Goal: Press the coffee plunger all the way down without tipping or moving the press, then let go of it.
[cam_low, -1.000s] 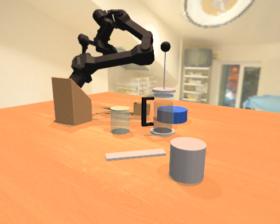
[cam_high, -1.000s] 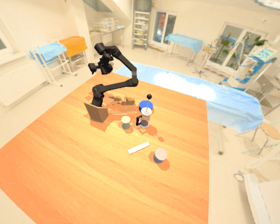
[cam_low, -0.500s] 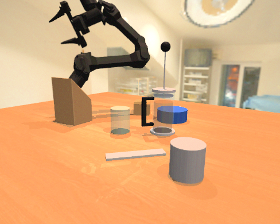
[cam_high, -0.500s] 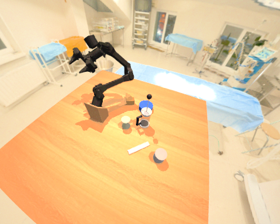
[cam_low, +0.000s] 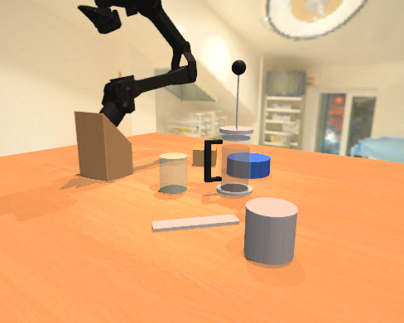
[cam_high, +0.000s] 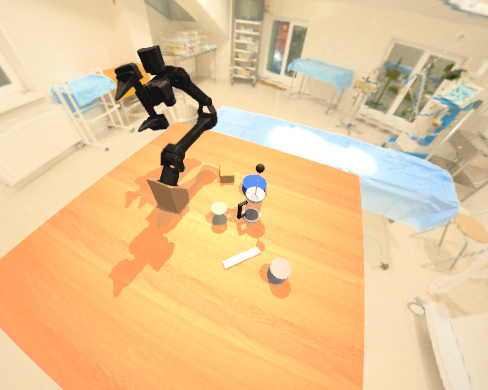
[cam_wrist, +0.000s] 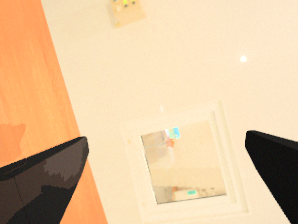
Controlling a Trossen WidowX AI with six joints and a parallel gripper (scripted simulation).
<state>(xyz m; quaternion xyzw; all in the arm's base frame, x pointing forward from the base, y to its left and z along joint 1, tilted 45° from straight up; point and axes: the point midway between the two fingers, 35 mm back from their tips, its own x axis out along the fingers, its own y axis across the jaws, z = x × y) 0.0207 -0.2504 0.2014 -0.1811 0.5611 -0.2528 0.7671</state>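
While the hand (cam_high: 139, 107) hangs high above the far left edge of the counter (cam_high: 194, 310), its fingers stand spread wide with nothing between them. Arm (cam_high: 194, 125): black, folded at the elbow, rising from a base behind a brown wedge-shaped block (cam_low: 100, 149). Coffee press (cam_low: 235, 166): clear glass, upright near the counter's middle, black handle (cam_low: 210, 161) on its side, well apart from the hand. Plunger (cam_low: 238, 67): black knob on a thin rod, raised high above the lid. Beside the press: blue disc (cam_low: 248, 165), clear tumbler (cam_low: 173, 173), small brown box (cam_high: 226, 177). Nearer: flat white strip (cam_low: 195, 222), grey cylinder (cam_low: 271, 229).
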